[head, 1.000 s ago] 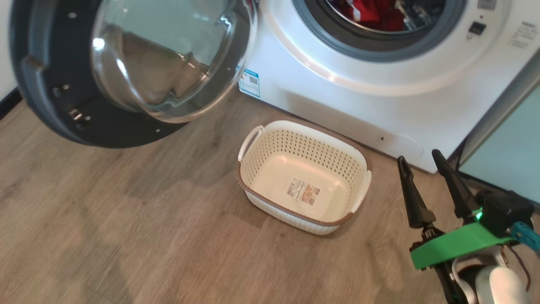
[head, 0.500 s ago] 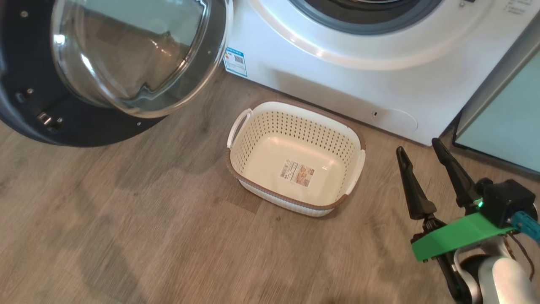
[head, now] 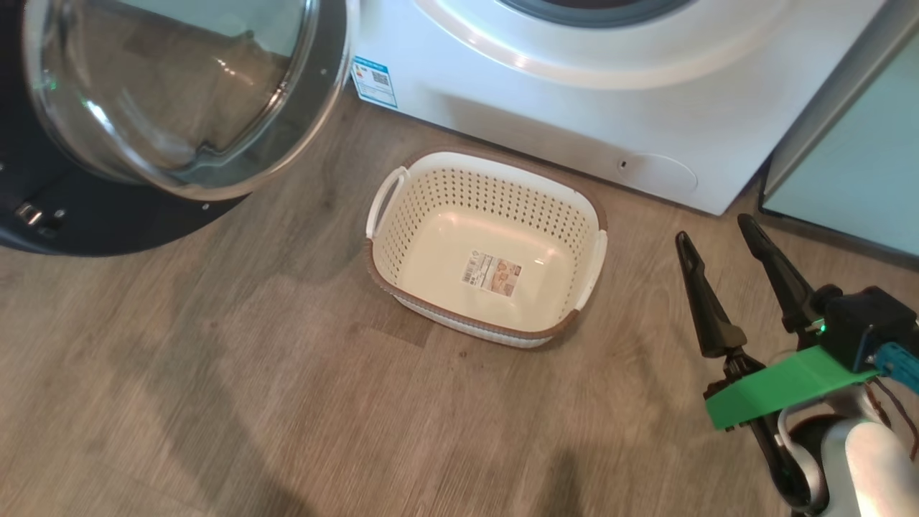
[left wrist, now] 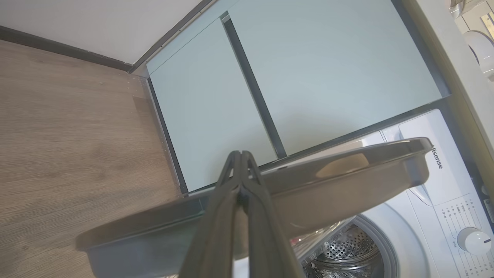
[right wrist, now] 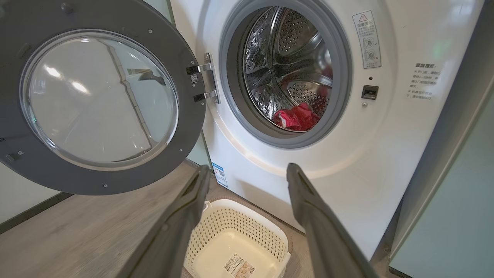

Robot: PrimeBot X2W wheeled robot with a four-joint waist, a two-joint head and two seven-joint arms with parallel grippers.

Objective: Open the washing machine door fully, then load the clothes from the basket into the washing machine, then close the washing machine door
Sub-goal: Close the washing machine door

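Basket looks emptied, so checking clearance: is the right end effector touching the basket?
Apart. The head view shows a strip of floor between the open right end effector and the basket.

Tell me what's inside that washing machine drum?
Red clothes lie at the bottom of the steel drum. The grey ring hides the drum's lowest front part, so more could lie there.

Wood-look floor [head: 215,395], pale mint cabinet panels [left wrist: 200,116], dark skirting board [left wrist: 58,48]
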